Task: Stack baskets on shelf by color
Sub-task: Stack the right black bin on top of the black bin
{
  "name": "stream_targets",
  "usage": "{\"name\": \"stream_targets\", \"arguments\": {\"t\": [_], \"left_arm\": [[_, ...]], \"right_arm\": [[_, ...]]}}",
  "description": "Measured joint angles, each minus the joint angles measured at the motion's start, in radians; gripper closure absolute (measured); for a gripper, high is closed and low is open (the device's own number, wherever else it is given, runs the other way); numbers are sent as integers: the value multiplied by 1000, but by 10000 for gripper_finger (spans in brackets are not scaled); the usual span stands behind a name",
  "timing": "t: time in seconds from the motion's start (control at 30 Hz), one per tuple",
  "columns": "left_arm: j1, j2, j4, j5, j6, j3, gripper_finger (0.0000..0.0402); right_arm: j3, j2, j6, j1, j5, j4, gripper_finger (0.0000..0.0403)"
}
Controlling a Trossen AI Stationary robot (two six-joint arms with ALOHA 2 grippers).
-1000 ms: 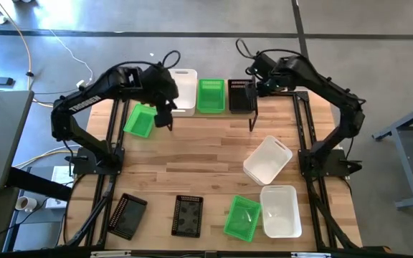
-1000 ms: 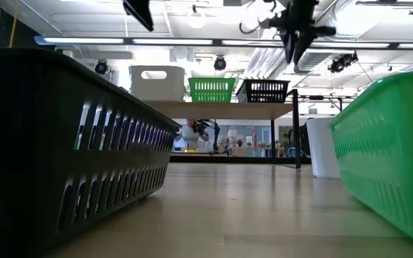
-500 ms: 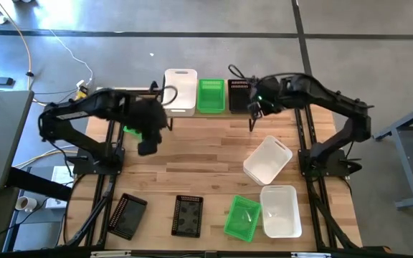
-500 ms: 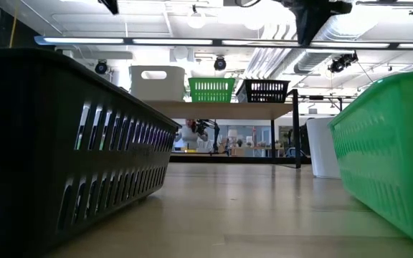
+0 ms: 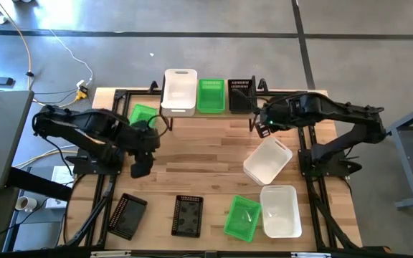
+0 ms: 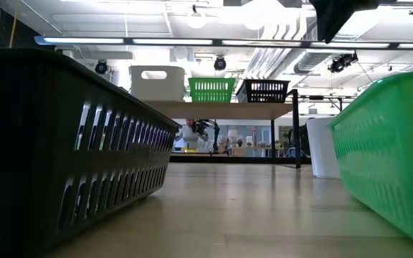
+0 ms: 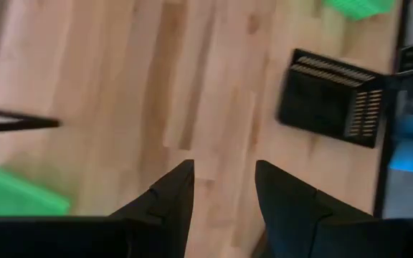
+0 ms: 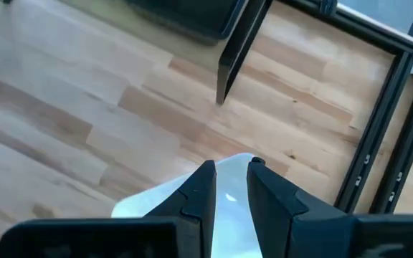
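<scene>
My left end effector (image 5: 141, 169) hangs spread and empty left of centre, my right end effector (image 5: 264, 129) parted above the white basket (image 5: 267, 160) right of centre; descending off-line, I risk shoving it instead of gripping.

I can see the shelf (image 5: 260, 87) at the far edge, with a light wood top and thin black legs. Three baskets sit on it in a row: a white basket (image 5: 180, 90), then a green basket (image 5: 211, 95) in the middle, then a black basket (image 5: 241, 94). They sit side by side, open side up.

Another green one (image 5: 142, 115) lies on the wood, near the white one's end of the shelf.

A tilted white one (image 5: 267, 159) lies on the right side. Along the near edge lie two flat black ones (image 5: 127, 215) (image 5: 188, 215), a bright green one (image 5: 242, 218) and a last white one (image 5: 279, 211), touching the green.
</scene>
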Motion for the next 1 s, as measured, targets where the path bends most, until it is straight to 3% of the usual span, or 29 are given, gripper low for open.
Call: {"name": "stream_targets", "arguments": {"t": [0.4, 0.63, 0.87, 1.0], "left_arm": [[-196, 16, 237, 8, -246, -76, 255], [-266, 63, 250, -22, -363, -79, 222], [-354, 173, 293, -26, -300, -79, 216], [-369, 234, 293, -29, -444, -78, 223]], "right_arm": [[-4, -3, -35, 49, 11, 2, 336], [-4, -3, -46, 49, 10, 20, 336], [-3, -3, -55, 49, 5, 43, 336], [-3, -3, -54, 49, -2, 43, 336]]}}
